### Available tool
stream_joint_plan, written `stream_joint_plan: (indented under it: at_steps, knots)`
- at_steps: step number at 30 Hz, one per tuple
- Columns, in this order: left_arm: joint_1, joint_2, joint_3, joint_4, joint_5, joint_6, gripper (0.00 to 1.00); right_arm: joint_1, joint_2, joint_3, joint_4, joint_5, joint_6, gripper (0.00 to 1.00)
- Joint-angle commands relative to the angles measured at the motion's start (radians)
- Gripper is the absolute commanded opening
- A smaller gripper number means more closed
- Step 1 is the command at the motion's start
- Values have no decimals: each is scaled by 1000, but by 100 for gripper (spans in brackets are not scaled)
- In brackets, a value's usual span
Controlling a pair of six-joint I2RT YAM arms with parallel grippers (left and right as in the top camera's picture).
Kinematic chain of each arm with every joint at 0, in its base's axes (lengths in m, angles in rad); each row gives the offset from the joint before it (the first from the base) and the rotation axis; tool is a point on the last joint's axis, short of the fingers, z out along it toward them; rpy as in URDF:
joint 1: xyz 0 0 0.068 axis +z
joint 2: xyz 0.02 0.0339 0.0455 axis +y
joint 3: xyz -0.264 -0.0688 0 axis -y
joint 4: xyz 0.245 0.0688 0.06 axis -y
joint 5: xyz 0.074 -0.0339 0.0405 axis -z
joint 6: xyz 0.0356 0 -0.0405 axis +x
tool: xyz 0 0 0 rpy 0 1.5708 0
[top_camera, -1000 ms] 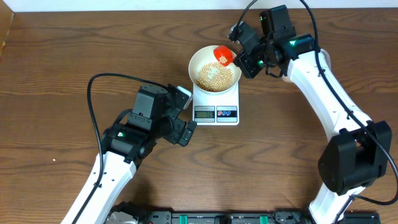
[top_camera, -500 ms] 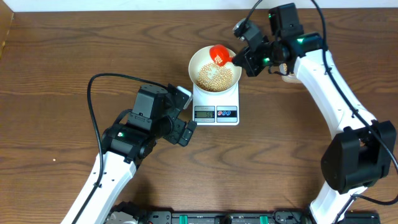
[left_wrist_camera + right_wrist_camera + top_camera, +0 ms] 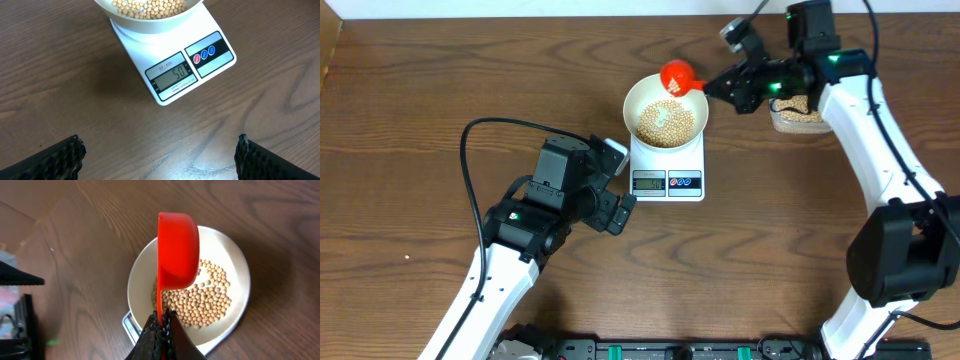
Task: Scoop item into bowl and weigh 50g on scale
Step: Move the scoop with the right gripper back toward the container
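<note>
Now right claw [image 3: 161, 319] grips red scoop [image 3: 177, 250] above bowl [image 3: 141, 275]; left claw [image 3: 159, 146] gapes; scale [image 3: 172, 76] seemingly reads 50.

The scale [image 3: 150, 47] carried a small label reading "SF-400" just above its grey display [image 3: 173, 76], and the display itself showed the number 50. A line of fine print ran under the display, too small to read, and the marks on the three round buttons [image 3: 204, 54] beside it could not be made out. In the overhead view the figures were too small to read.
</note>
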Motion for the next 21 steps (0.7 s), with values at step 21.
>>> stream_joint_plan:
  at_steps: [21]
  knots:
    - [-1, 2, -6, -1, -13, -5, 98, -309, -33, 16, 3, -342, 108, 1]
